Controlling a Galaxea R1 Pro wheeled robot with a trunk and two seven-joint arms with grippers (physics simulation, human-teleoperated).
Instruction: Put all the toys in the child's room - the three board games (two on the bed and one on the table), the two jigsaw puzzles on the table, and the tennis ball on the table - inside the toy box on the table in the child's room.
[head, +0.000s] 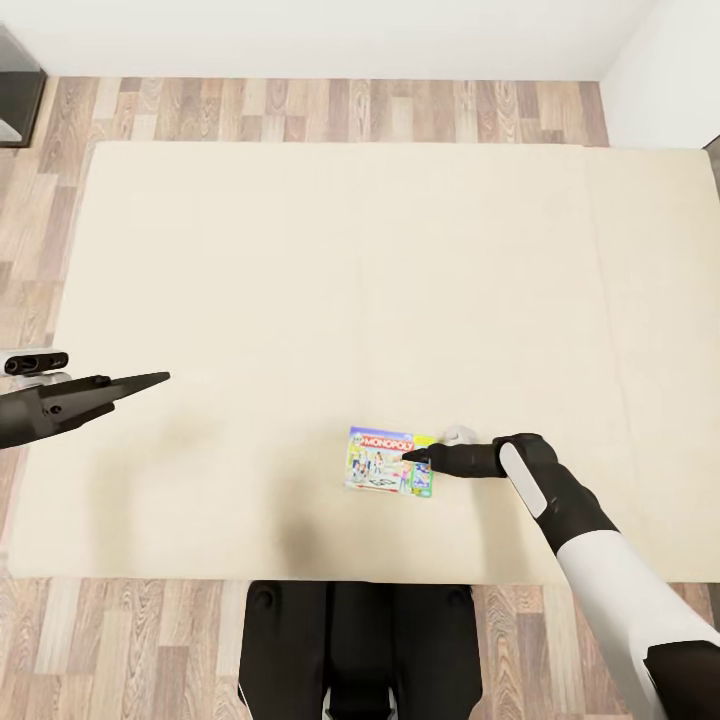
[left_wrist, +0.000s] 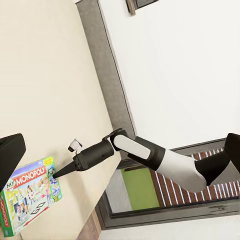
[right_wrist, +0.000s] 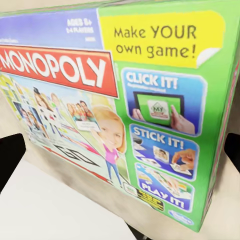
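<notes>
One board game (head: 388, 463), a flat blue and green MONOPOLY box, lies face up on the cream bed (head: 300, 250) near its front edge. The left wrist view shows the same box (left_wrist: 27, 197). In the right wrist view its printed lid (right_wrist: 115, 105) looms very close. My right gripper (head: 408, 457) hovers over the box's right end, its black fingers (right_wrist: 11, 160) spread to either side, open and holding nothing. The right arm (left_wrist: 150, 155) reaches in from the bed's front. My left gripper (head: 150, 380) hangs open over the bed's left part, far from the box.
Wood plank floor (head: 300, 105) surrounds the mattress, and white walls stand beyond and at the right. A dark piece of furniture (head: 15, 100) stands at the far left corner. My dark base (head: 355, 650) is against the bed's front edge.
</notes>
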